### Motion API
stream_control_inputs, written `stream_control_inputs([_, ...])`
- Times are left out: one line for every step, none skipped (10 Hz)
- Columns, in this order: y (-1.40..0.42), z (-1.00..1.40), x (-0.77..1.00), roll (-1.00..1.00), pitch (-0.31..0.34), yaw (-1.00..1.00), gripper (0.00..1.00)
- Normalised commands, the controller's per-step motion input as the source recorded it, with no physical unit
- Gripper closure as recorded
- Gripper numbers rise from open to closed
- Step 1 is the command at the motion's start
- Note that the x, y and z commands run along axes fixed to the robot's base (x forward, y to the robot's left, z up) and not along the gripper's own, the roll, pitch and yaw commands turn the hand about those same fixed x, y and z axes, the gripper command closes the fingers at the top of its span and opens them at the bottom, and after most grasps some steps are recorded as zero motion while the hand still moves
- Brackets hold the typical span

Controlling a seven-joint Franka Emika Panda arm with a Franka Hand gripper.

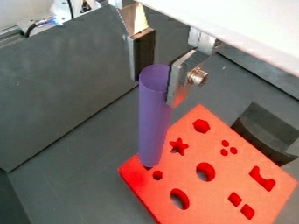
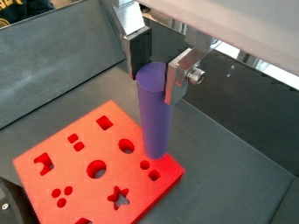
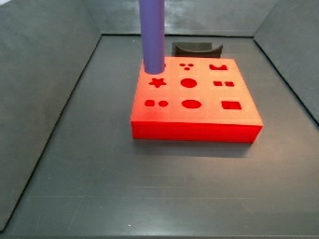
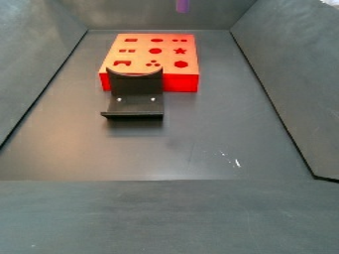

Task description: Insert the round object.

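Note:
My gripper (image 1: 159, 73) is shut on the top end of the round object, a long purple cylinder (image 1: 149, 118), and holds it upright; both show in both wrist views, gripper (image 2: 159, 73) and cylinder (image 2: 156, 118). In a side view the cylinder (image 3: 151, 37) hangs with its lower end over the far left corner of the red block (image 3: 200, 119), beside the star hole (image 3: 157, 82). I cannot tell whether it touches the block. A round hole (image 3: 189, 83) lies to its right. The gripper is out of both side views. In a side view only the cylinder's tip (image 4: 183, 5) shows.
The dark fixture (image 4: 133, 100) stands on the floor against one side of the red block (image 4: 153, 60); it also shows in a side view (image 3: 197, 48). Grey walls (image 3: 62, 84) close in the bin floor (image 4: 172, 149).

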Motion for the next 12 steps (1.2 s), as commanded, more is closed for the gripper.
stream_control_inputs([0.00,-0.21,0.12,0.00,0.000,0.00,1.00])
stream_control_inputs([0.00,-0.39,0.19,0.00,0.000,0.00,1.00])
stream_control_inputs([0.00,-0.41,0.23,0.07,0.000,0.00,1.00])
stream_control_inputs([0.00,-0.41,0.25,0.12,0.000,0.00,1.00])
stream_control_inputs([0.00,-0.42,0.23,0.15,0.003,0.00,1.00])
stream_control_inputs([0.05,-0.47,0.21,0.15,0.017,0.00,1.00])
stream_control_inputs([0.11,-0.51,0.28,0.18,0.039,0.00,1.00])
stream_control_inputs([0.17,-0.53,0.32,0.19,0.050,0.00,1.00])
stream_control_inputs([0.73,-0.04,0.31,-0.04,0.101,-0.20,1.00])
stream_control_inputs([0.66,0.04,0.30,-0.22,0.051,-0.14,1.00])
stream_control_inputs([0.66,0.09,0.34,-0.23,0.050,-0.11,1.00])
stream_control_inputs([0.30,-0.13,0.46,-0.01,0.033,0.00,1.00])
